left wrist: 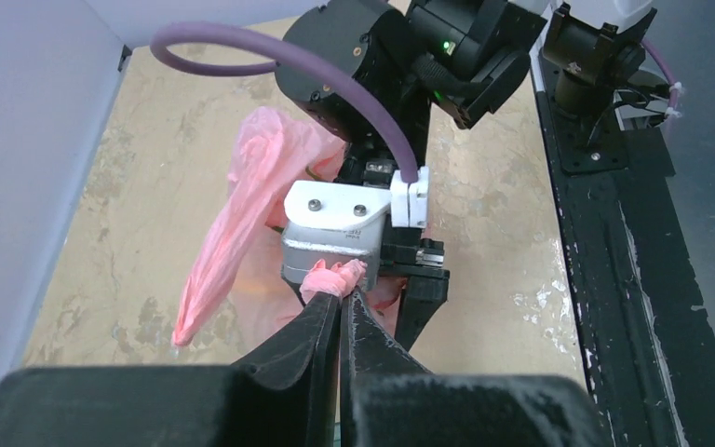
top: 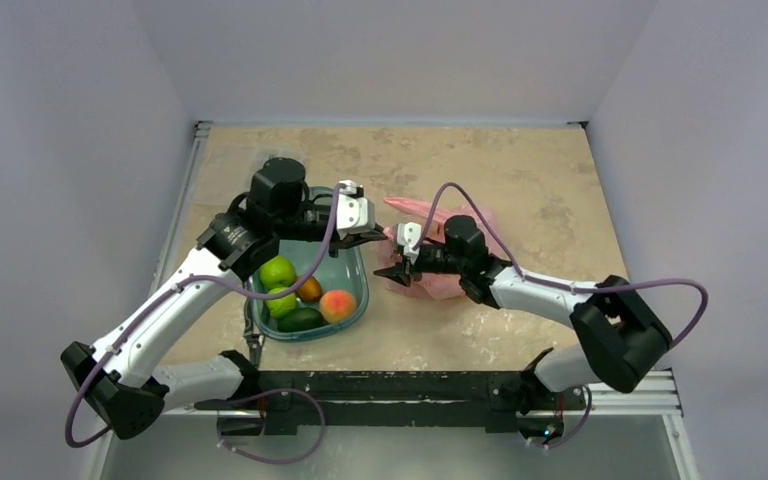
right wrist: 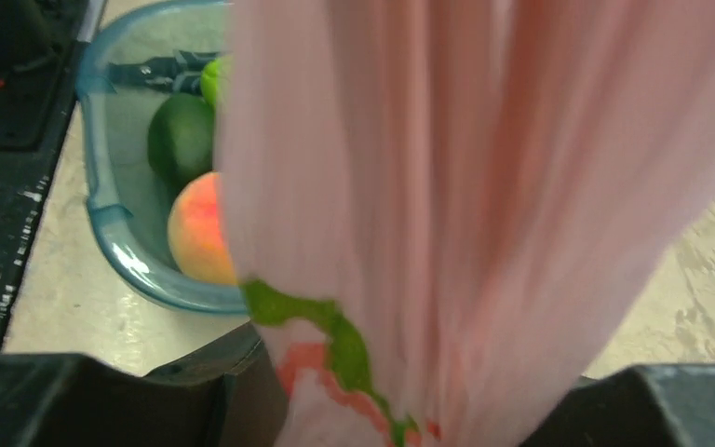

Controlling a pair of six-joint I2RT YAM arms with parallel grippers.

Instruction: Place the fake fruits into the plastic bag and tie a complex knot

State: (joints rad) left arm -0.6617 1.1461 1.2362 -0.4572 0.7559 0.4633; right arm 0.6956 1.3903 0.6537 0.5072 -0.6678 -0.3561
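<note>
Bag film is hanging right against the right wrist lens, filling the gap of the right gripper. Its jaws are standing apart either side of the film, and I am not able to tell whether they are pinching it.

Left gripper is clamping flat shut on the end of one bag handle, a small bunched pink lump, just beside the right gripper's body. I am reading that as holding the handle taut so the right can take a second hold.

Bag body is lying mid-bench, a little right of centre, with a loose tail trailing toward the far edge.

Tub is sitting just left of the bag, toward the near-left corner, with fruits lying in it. I am judging the loading unfinished; I am not seeing what is inside the bag.

Room: the far half and right side of the bench are showing bare for pulling. The tub rim and the left arm reaching above it are crowding the left.
</note>
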